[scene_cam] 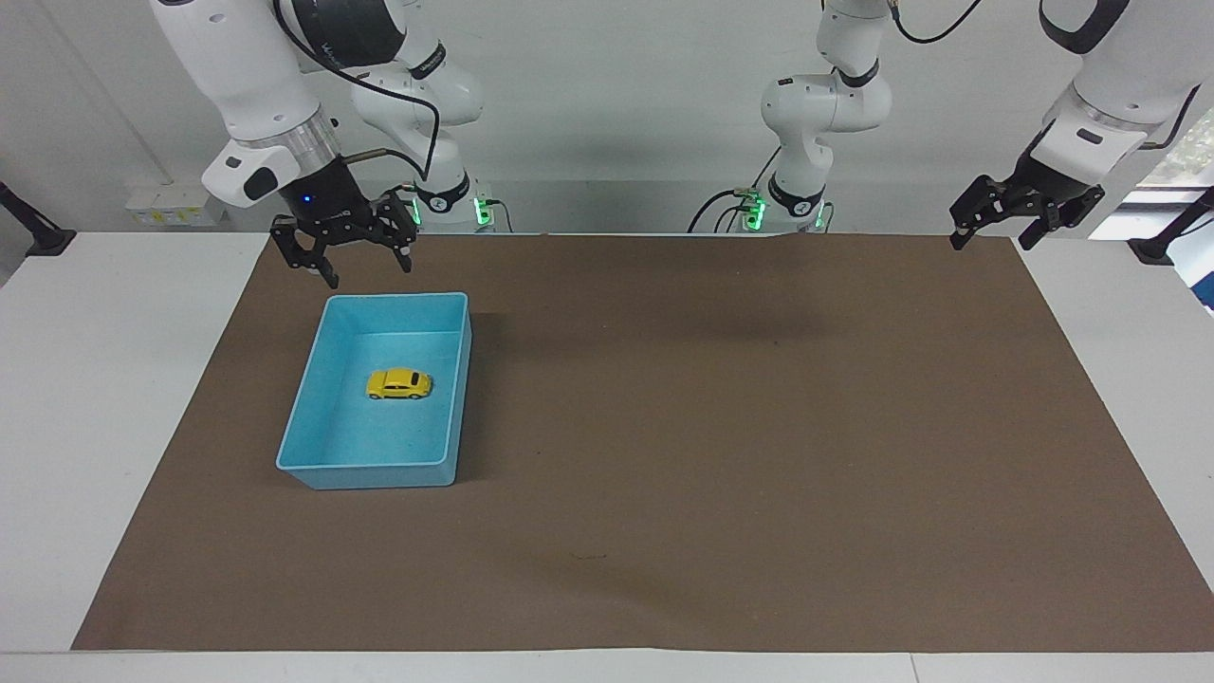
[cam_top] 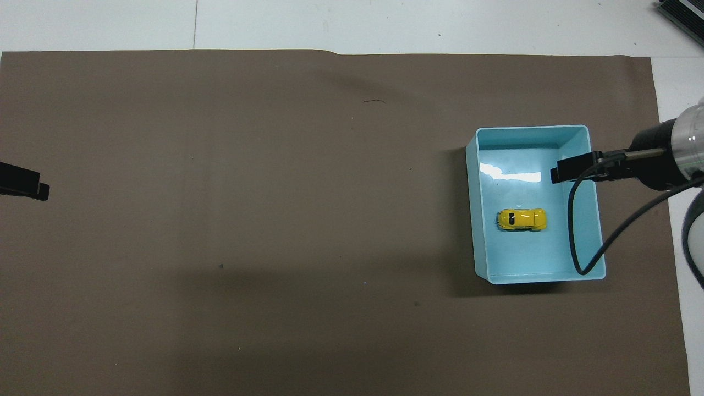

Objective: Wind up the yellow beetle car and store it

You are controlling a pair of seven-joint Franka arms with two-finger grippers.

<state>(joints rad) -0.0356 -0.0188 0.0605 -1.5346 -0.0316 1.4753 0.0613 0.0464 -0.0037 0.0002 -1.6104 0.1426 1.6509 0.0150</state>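
The yellow beetle car (scene_cam: 399, 383) lies on its wheels on the floor of the blue bin (scene_cam: 396, 298), about mid-bin; it also shows in the overhead view (cam_top: 522, 219). My right gripper (scene_cam: 368, 270) is open and empty, raised in the air over the bin, clear of the car. The whole gripper (cam_top: 566, 170) shows in the overhead view, its tip over the bin (cam_top: 531, 128). My left gripper (scene_cam: 992, 242) is open and empty, waiting high over the mat's corner at the left arm's end of the table.
A brown mat (scene_cam: 721, 427) covers most of the white table (scene_cam: 104, 398). The bin stands on it toward the right arm's end. A black cable (cam_top: 575, 231) hangs from the right wrist over the bin. The left gripper's tip (cam_top: 33, 187) shows at the overhead view's edge.
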